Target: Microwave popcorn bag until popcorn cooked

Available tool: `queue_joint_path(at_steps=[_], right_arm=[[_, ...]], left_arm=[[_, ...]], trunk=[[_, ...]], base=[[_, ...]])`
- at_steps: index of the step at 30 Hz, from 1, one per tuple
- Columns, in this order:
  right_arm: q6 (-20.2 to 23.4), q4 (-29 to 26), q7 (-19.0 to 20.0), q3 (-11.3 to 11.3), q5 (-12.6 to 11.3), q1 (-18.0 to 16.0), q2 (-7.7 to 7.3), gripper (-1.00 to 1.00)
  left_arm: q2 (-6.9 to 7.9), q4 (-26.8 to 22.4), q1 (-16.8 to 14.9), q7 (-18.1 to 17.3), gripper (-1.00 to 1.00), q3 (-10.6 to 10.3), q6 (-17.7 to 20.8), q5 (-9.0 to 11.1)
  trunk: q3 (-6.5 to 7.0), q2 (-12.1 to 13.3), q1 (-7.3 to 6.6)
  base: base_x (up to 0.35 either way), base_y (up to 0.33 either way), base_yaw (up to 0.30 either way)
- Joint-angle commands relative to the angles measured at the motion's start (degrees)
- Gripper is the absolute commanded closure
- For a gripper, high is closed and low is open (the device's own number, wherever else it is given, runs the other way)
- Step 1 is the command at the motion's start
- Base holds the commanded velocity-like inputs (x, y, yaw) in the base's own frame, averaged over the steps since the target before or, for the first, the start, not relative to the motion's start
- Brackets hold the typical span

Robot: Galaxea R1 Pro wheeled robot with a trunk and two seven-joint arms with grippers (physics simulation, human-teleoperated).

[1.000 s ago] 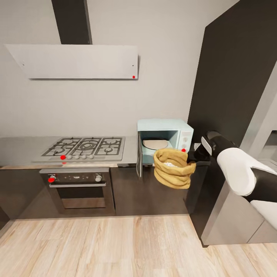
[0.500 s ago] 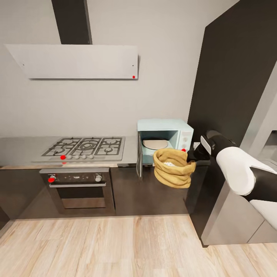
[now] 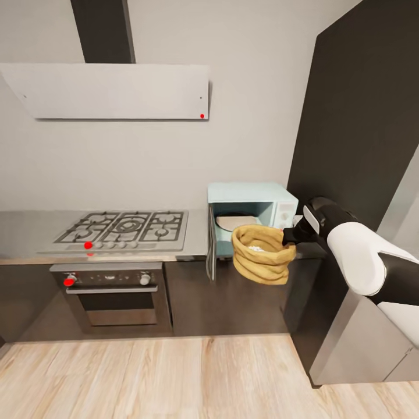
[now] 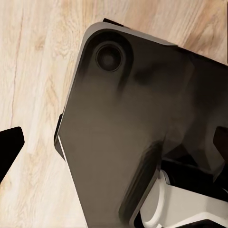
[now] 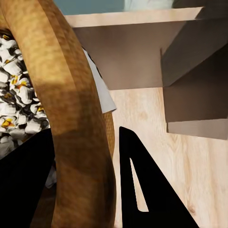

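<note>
Holding: your right gripper [image 5: 85,175] pinches the popcorn bag [image 3: 262,254] by its thick rolled rim, one finger inside the sack and one outside, the rim filling the gap between them.
Bag position: it hangs in the air in front of the microwave [image 3: 251,210], just ahead of the open cavity and slightly below its floor edge, over the dark cabinet fronts.
Popcorn: the popcorn [image 5: 16,104] lies heaped inside the bag, just beyond your inner finger.
Microwave door: the door [image 3: 211,250] stands swung out on the far side of the bag from your fingers; the bag sits near it.
Cavity edge: the pale turntable plate [image 3: 235,222] lies inside, past the bag's far rim.
Countertop: the countertop [image 3: 198,233] edge runs beyond the door toward the gas hob [image 3: 125,228].
Open room: bare wood floor [image 3: 174,378] spreads beneath the bag.
Left gripper: the left wrist view shows only dark finger tips at its edges over a dark robot panel [image 4: 128,133]; you cannot tell the spread.
</note>
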Motion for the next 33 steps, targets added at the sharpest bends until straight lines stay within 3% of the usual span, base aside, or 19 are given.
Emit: queue_joint_path(at_steps=[1,33], right_arm=[[0.2,-0.1,0.4,-0.4,0.6,0.0,0.01,1.00],[0.2,-0.1,0.5,-1.0,0.1,-0.1,-0.07,1.00]], left_arm=[[-0.02,0.0,0.0,0.1,-1.00,0.0,-0.1,0.2],[0.01,0.0,0.0,0.1,-1.00,0.0,-0.1,0.2]], trunk=[[-0.08,-0.1,0.04],[-0.08,-0.1,0.04]], base=[[0.225,0.000,0.000],[0.225,0.000,0.000]])
